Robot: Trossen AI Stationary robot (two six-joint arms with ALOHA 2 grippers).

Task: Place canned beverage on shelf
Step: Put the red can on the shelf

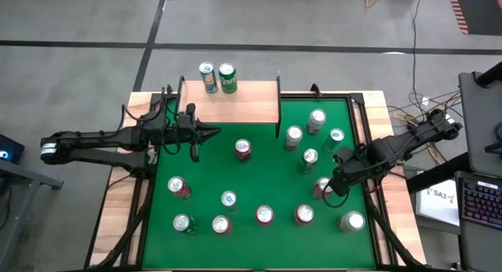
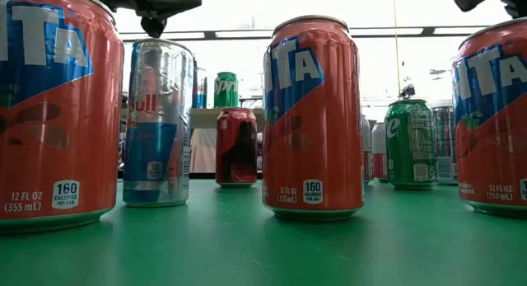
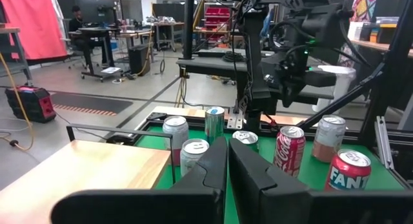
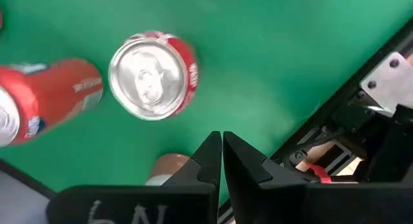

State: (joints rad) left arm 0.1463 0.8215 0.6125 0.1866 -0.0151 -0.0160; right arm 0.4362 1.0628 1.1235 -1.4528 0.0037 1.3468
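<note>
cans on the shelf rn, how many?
2. Both stand at the back left of the shelf: a blue-and-silver can and, touching it on the right, a green can. Nothing else shows on the board from above.

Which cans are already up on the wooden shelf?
Two: the blue-and-silver can and the green can, side by side on the shelf; the rest stand on green.

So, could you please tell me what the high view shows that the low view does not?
Only the high view shows both arms whole, the left gripper shut beside the shelf and the right gripper shut over the table's right side, plus the whole green table. Only the low view shows the can labels side-on, such as the nearest orange can. Both show the green can standing on the shelf, with cans upright on the table.
</note>
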